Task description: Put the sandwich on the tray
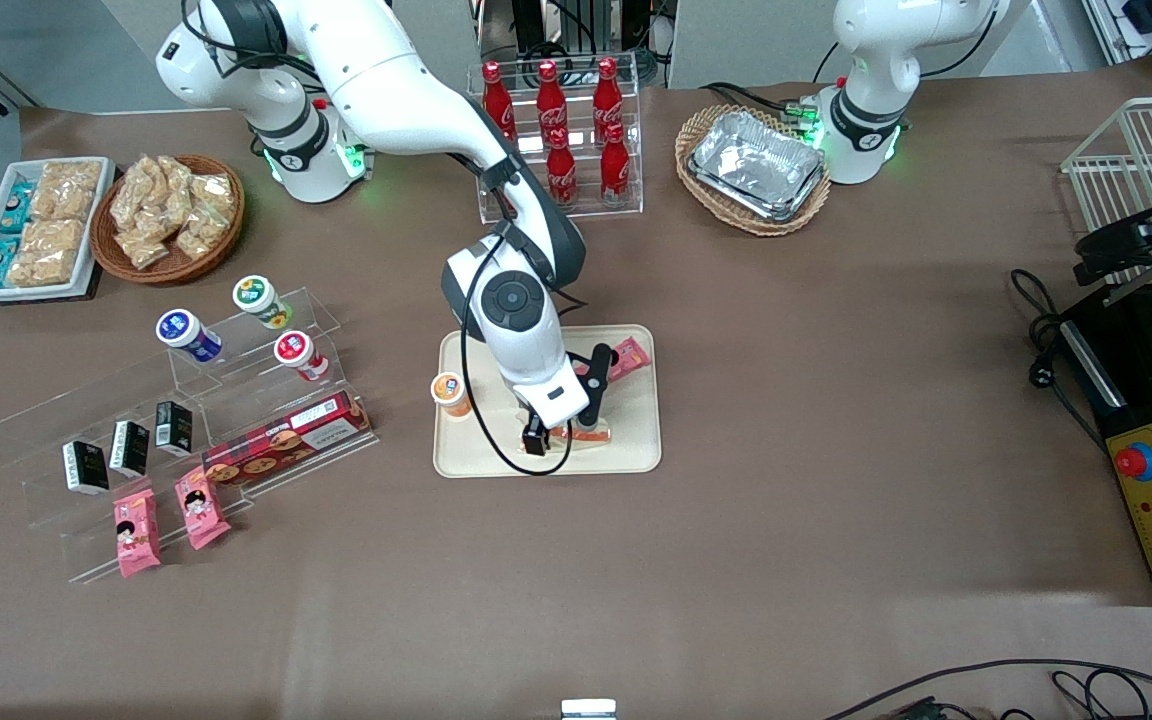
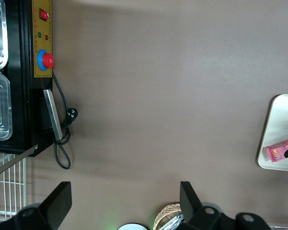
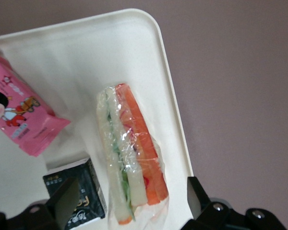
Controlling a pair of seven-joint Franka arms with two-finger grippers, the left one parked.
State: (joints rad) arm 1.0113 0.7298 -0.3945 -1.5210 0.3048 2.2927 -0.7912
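The sandwich lies on the cream tray, close to the rim nearest the front camera — wrapped in clear film, standing on its cut edge so the orange and green filling shows between the pale bread. The gripper hangs directly above it with its 2 fingers spread wide, one to each side of the wedge and neither touching the wrap. That gap suggests the sandwich rests on the tray by its own weight, so the placing itself looks done (what remains is for the arm to lift clear).

In the front view the gripper sits low over the tray, with the sandwich partly hidden under the wrist. It shares the tray with a pink snack packet, a small black carton just beside the sandwich, and an orange-lidded cup at the edge toward the working arm's end. The carton stands close — a straight upward retreat seems the safest way to avoid knocking it.
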